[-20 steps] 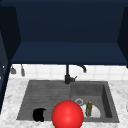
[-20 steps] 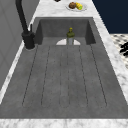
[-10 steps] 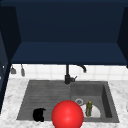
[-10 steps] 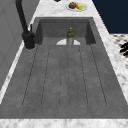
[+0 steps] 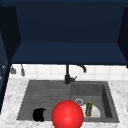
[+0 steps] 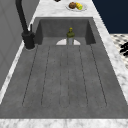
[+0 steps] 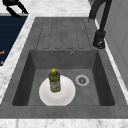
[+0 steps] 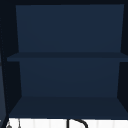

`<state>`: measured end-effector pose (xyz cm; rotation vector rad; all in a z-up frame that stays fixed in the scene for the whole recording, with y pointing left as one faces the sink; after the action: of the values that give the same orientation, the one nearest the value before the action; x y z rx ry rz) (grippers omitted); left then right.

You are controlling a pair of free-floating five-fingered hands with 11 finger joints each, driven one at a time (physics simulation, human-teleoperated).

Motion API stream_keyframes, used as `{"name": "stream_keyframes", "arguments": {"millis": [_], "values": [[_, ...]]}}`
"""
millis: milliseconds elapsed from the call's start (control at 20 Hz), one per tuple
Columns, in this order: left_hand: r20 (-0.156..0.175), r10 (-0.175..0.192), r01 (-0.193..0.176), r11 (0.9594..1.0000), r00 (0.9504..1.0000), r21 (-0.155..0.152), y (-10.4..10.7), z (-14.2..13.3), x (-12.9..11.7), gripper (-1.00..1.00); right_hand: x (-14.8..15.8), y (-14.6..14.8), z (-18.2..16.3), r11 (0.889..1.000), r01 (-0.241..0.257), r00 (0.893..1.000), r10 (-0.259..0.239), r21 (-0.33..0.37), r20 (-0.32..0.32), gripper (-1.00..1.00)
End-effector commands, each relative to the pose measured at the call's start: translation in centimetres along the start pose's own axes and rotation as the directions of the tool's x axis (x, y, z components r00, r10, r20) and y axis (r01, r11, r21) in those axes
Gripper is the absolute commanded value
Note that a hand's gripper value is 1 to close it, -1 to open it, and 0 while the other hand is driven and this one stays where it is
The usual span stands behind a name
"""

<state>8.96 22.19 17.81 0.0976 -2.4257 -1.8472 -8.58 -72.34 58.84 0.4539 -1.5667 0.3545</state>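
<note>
Red ball (image 5: 67,114) before bottle (image 5: 89,108), left hand (image 5: 38,114)

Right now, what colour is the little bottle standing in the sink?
The bottle is olive green with a yellow cap, standing on a white plate. The right side view shows it best.

Open draining board, crowded basin

We see the ribbed draining board (image 6: 65,75) lying bare and passable; the faucet (image 7: 100,27) stands at its back edge. In the basin (image 7: 100,75), a green bottle (image 7: 54,80) stands upright on a white plate (image 7: 67,96), beside the drain (image 7: 82,80).
</note>
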Motion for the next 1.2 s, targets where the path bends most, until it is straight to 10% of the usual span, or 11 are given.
{"name": "stream_keyframes", "arguments": {"millis": [0,1150], "values": [[0.000,0.000,0.000,1.0000,1.0000,0.000,0.0,0.0,0.0,0.00,-1.6,-0.4,0.3,0.995,-0.043,0.999,0.045,0.089,-0.030,-1.00],[0.000,0.000,0.000,1.0000,1.0000,0.000,0.0,0.0,0.0,0.00,-17.2,-2.9,4.0,0.928,-0.028,1.000,0.030,0.372,0.002,-1.00]]}}
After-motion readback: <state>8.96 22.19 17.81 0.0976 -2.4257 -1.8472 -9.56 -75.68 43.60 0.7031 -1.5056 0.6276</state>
